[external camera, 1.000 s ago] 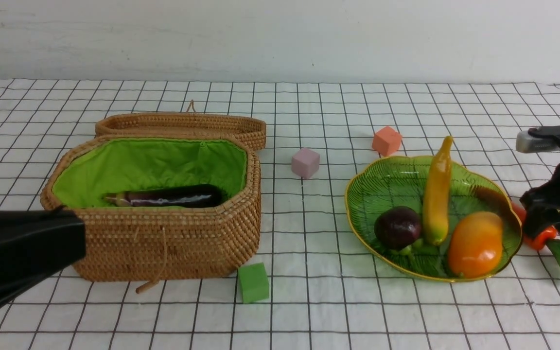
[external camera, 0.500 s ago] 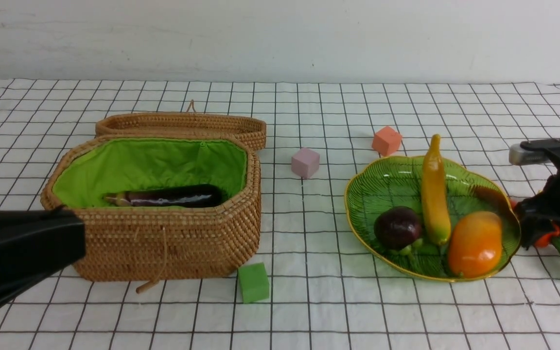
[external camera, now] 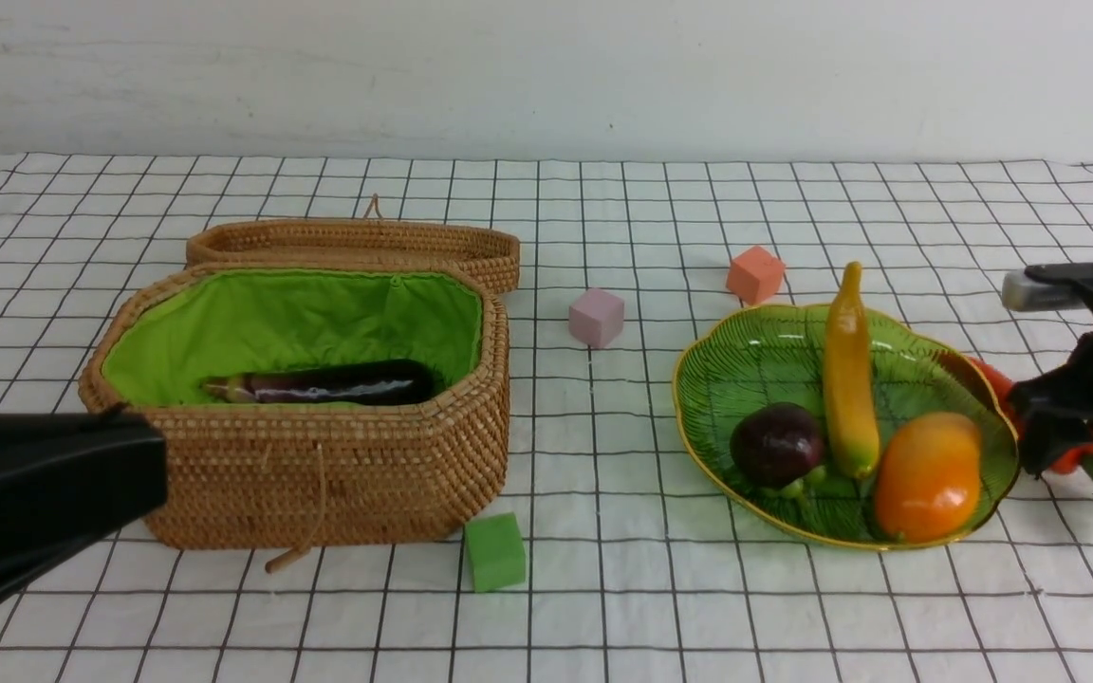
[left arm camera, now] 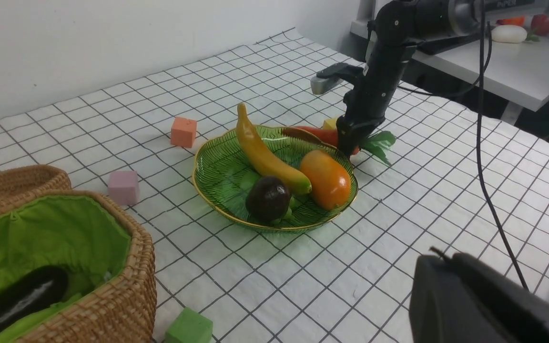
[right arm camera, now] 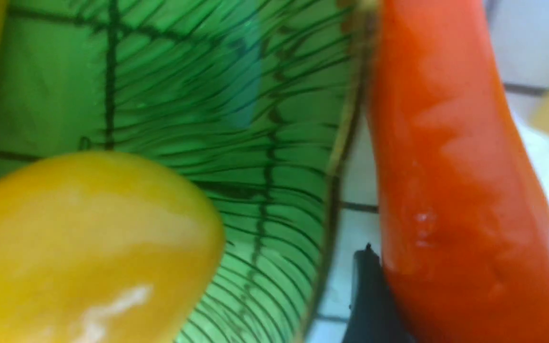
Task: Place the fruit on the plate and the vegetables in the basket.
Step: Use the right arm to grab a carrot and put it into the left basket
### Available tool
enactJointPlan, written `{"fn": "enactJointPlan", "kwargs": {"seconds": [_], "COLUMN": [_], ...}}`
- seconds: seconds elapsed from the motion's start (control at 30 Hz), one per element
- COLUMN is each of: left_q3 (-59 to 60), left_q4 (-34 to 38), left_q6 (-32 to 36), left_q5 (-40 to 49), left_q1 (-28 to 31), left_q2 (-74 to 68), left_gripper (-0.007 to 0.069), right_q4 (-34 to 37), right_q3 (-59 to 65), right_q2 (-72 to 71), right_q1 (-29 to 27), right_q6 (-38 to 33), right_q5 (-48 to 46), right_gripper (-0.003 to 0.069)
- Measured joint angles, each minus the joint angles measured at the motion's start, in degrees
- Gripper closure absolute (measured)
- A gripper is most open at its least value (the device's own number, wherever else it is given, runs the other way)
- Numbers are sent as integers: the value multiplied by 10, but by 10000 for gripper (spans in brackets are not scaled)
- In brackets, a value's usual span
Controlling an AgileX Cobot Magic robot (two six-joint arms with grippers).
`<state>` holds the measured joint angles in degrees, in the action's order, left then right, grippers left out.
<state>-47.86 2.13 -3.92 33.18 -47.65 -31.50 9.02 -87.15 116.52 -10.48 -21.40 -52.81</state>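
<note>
The orange-red carrot with green leaves (external camera: 1070, 453) is gripped by the right claw (external camera: 1051, 446) at the right edge of the surface (external camera: 603, 607), just beside the leaf-shaped translucent green glass plate (external camera: 746, 360). The slim yellow banana (external camera: 848, 379), dark purple mangosteen (external camera: 776, 444) and orange-yellow mango (external camera: 928, 474) lie on the plate. The long dark purple eggplant (external camera: 338, 382) lies in the green-lined woven rattan basket (external camera: 338, 474). The left claw (external camera: 25, 493) is fully closed, holding nothing, at the front left corner.

right gripper (external camera: 1045, 446) dropped lower around the carrot (external camera: 992, 381) (jaws narrowing); banana (external camera: 847, 365) got nudged a bit left
</note>
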Motion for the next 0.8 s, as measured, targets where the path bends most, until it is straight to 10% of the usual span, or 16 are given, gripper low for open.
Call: {"fn": "enactJointPlan", "kwargs": {"seconds": [0.27, 0.5, 0.8], "left_q3": [0, 0, 0], "left_q4": [1, -59, -270], "left_q6": [0, -52, -295], "left_q5": [1, 17, 109], "left_q1": [0, 0, 0], "left_q2": [0, 0, 0], "left_gripper": [622, 622, 622], "right_q4": [-43, 135, 356], "right_q3": [0, 1, -45], "right_q2": [-79, -206, -275], "right_q1": [0, 16, 277], "right_q6": [74, 45, -151], "right_q5": [-11, -69, -23], "right_gripper": [256, 256, 256]}}
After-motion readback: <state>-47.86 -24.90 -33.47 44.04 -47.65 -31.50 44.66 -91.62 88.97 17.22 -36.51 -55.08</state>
